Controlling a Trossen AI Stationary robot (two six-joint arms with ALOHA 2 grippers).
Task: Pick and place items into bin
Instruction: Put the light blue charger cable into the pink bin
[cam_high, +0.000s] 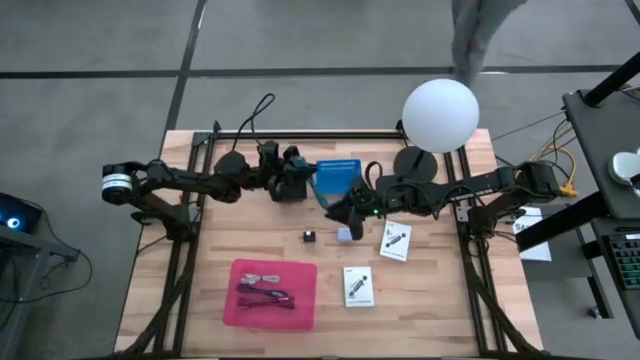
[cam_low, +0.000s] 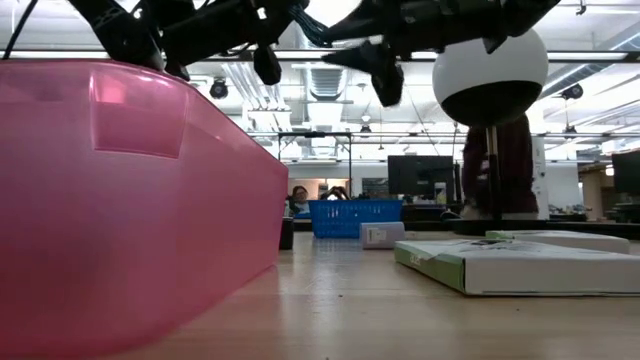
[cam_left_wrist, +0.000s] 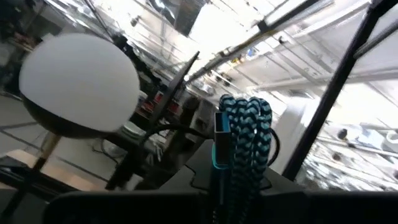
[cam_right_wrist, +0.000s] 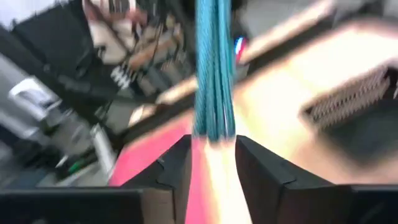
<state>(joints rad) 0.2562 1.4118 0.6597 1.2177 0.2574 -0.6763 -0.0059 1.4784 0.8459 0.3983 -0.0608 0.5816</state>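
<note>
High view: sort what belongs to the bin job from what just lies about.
Job: pink bin, teal cable in the left gripper, right gripper beside it, black cube, lavender cube, two white cards.
Lying about: blue basket, white globe lamp.

The tabletop (cam_high: 440, 290) is seen as pale planked wood — matt. The pink bin (cam_high: 274, 293) looks like translucent glossy plastic. The teal cable (cam_left_wrist: 244, 134) is woven, braided cloth — rough-textured. The white sphere (cam_high: 440, 115) appears smooth and matt.
</note>
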